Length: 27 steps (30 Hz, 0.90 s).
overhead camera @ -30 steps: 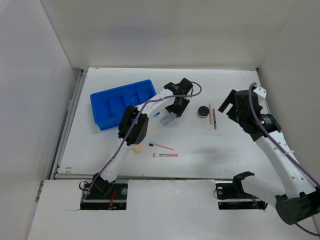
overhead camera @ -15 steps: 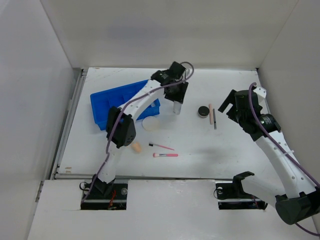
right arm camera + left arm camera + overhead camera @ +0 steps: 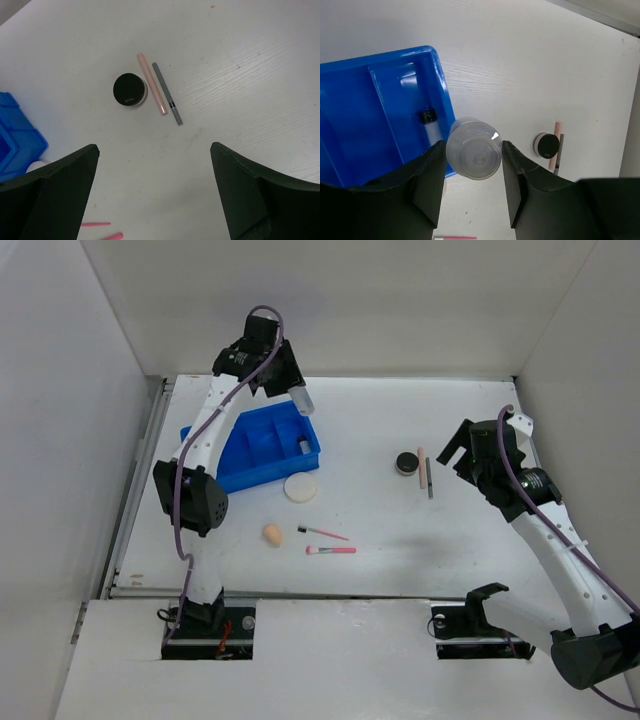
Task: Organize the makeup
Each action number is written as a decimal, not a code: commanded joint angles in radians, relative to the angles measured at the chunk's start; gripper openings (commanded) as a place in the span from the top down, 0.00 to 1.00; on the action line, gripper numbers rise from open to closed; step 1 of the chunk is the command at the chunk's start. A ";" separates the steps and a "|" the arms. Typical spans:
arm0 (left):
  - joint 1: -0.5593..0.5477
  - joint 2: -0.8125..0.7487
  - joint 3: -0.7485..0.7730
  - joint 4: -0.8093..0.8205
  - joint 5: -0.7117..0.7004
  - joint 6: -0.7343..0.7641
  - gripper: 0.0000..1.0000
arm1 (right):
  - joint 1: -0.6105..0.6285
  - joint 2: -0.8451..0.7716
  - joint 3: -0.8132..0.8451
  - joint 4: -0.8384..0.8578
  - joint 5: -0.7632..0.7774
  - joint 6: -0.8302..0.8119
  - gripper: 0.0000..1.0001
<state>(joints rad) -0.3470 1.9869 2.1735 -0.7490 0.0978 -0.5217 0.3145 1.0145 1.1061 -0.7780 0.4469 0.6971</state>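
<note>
My left gripper (image 3: 297,398) is shut on a clear bottle (image 3: 473,154) and holds it high above the right end of the blue tray (image 3: 238,472). A second clear bottle (image 3: 431,128) with a black cap lies in the tray's right compartment. The white puff (image 3: 300,487), the peach sponge (image 3: 271,534) and two pink-handled brushes (image 3: 331,550) lie on the table in front of the tray. My right gripper (image 3: 155,185) is open and empty above the black jar (image 3: 129,90), the beige stick (image 3: 152,83) and the dark pencil (image 3: 167,94).
White walls stand close on three sides. A metal rail (image 3: 140,485) runs along the table's left edge.
My left arm has lifted the clear bottle off the table and swung it back and left, from near the jar to above the tray's right end. The right arm has not moved.
</note>
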 commanded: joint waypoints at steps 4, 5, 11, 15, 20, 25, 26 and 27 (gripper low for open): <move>0.046 0.085 0.080 -0.062 0.039 -0.069 1.00 | -0.003 0.005 0.021 0.005 0.021 -0.011 0.01; 0.046 0.085 0.080 -0.078 0.039 -0.078 1.00 | -0.003 0.006 0.021 0.005 0.021 -0.011 0.01; 0.066 0.099 0.019 -0.098 0.029 -0.089 1.00 | -0.003 0.015 0.021 0.005 0.021 -0.011 0.01; 0.066 0.119 0.019 -0.116 0.020 -0.078 1.00 | -0.003 0.026 0.021 0.005 0.021 -0.011 0.01; 0.066 0.182 0.066 -0.162 0.011 -0.060 1.00 | -0.003 0.026 0.021 0.005 0.012 -0.011 0.01; 0.066 0.223 0.080 -0.162 0.020 -0.051 0.86 | -0.003 0.026 0.021 0.005 0.012 -0.011 0.01; 0.066 0.224 0.104 -0.162 0.020 -0.051 0.76 | -0.003 0.026 0.021 0.005 0.012 -0.011 0.01; 0.066 0.224 0.118 -0.173 0.020 -0.038 0.55 | -0.003 0.026 0.021 0.005 0.012 -0.011 0.01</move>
<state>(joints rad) -0.2844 2.2326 2.2120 -0.9028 0.1097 -0.5785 0.3145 1.0424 1.1061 -0.7780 0.4484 0.6960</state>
